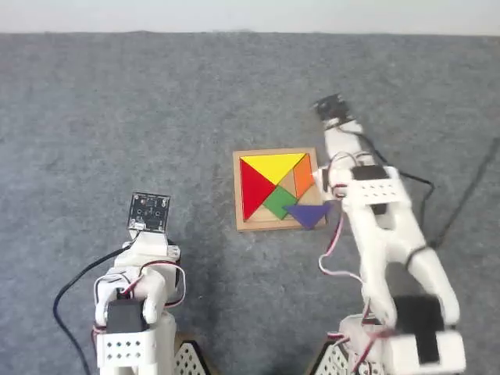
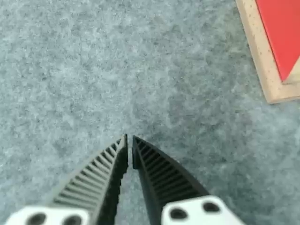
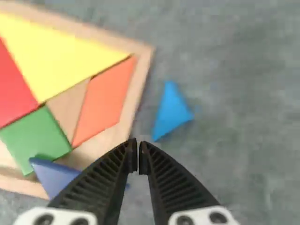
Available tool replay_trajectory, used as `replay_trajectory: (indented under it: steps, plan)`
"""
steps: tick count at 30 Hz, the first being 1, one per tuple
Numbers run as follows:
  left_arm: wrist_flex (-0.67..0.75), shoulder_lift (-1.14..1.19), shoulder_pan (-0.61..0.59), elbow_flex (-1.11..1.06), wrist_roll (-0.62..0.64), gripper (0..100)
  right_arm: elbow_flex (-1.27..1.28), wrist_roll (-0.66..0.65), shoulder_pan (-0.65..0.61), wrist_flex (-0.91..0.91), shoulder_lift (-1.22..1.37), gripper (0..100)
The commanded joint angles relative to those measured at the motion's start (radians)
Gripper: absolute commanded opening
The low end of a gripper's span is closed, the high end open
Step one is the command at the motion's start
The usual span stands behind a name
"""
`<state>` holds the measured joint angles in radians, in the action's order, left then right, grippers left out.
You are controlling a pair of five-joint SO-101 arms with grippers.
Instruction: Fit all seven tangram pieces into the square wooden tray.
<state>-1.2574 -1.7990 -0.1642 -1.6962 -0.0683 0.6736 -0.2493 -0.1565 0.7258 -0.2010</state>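
Grey felt mat (image 1: 94,109) throughout. Left gripper (image 2: 130,138) pressed together, idle over bare mat, clear of the work. Right gripper (image 3: 138,143) also closed and empty, just above the wooden tray (image 1: 237,191) edge, probably to nudge. Dark blue triangle (image 3: 56,176) straddles the tray rim, unseated. Light blue triangle (image 3: 171,112) lies outside, just beside the tray. Green square (image 1: 277,203), red triangle (image 1: 254,191), orange parallelogram (image 1: 302,178) and yellow triangle (image 1: 273,166) sit flat inside.

Seen from above, the right arm (image 1: 367,195) hides the tray's (image 1: 237,195) rim on that side, the right wrist view cuts the tray off while the right end effector (image 3: 138,149) covers part of the dark blue triangle (image 3: 51,174) at the tray's rim, and the left wrist view's edge cuts the tray to one corner with a slice of the red piece (image 2: 281,33).
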Motion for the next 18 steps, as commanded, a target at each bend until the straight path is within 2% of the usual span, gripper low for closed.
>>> replay_trajectory:
  steps: [1, 6, 18]
  plan:
    - [-0.003, -0.017, 0.002, 0.012, 0.000, 2, 0.078, -0.055, 0.025, 0.074, -0.191, 0.6]
    - [-0.003, -0.017, 0.002, 0.012, 0.000, 2, 0.316, -0.097, -0.039, 0.022, -0.282, 0.6]
    - [-0.003, -0.017, 0.002, 0.012, 0.000, 2, 0.345, -0.077, -0.051, -0.015, -0.278, 0.6]
